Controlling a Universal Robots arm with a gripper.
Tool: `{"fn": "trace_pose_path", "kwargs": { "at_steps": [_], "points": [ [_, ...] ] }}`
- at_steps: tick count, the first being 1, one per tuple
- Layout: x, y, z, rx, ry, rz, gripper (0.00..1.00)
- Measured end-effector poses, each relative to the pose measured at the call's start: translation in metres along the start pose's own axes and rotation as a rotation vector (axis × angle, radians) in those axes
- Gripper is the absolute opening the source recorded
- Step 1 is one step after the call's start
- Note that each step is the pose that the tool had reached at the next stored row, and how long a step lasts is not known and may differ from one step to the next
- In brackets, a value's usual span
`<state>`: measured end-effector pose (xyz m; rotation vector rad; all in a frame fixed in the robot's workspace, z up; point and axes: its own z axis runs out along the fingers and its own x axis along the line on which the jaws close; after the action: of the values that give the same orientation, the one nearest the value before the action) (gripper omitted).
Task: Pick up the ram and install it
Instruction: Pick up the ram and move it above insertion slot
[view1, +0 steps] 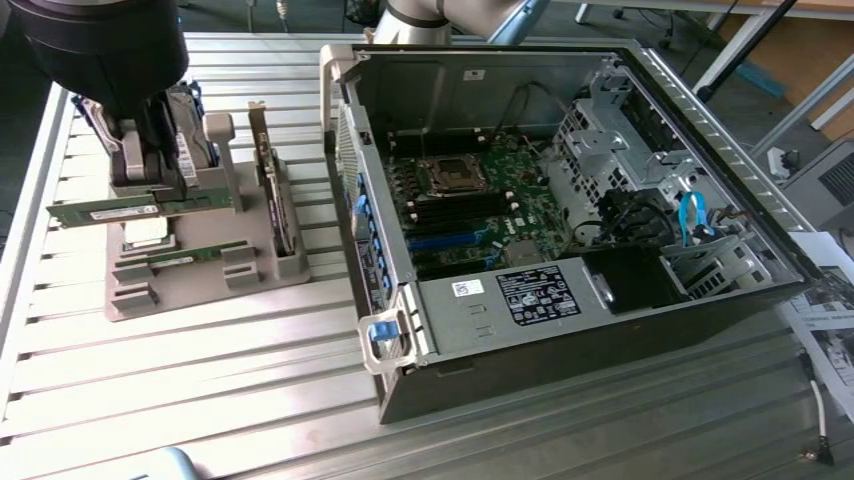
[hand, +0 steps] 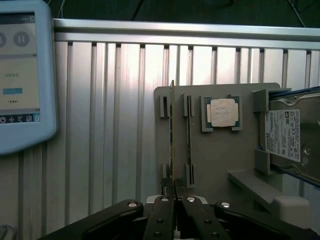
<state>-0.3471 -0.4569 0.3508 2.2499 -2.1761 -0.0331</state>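
Note:
The ram is a thin green stick, held level just above the grey parts holder at the exterior view's left. My gripper is shut on its middle from above. In the wrist view the ram runs edge-on away from my gripper, whose black fingers pinch its middle. A second green stick lies in a slot of the holder, and it stands beside the held one in the wrist view.
An open computer case lies at the exterior view's right, its motherboard exposed. A dark expansion card stands in the holder. The holder also carries a processor chip and a hard drive. A tablet screen rests on the slatted table.

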Motion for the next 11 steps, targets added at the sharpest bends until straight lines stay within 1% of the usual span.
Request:
{"fn": "trace_pose_path", "kwargs": {
  "at_steps": [4, 11],
  "points": [
    [0.0, 0.0, -0.0035, -0.0003, 0.0003, 0.0, 0.12],
    [0.0, 0.0003, -0.0137, -0.0004, 0.0008, 0.0, 0.12]
  ]
}}
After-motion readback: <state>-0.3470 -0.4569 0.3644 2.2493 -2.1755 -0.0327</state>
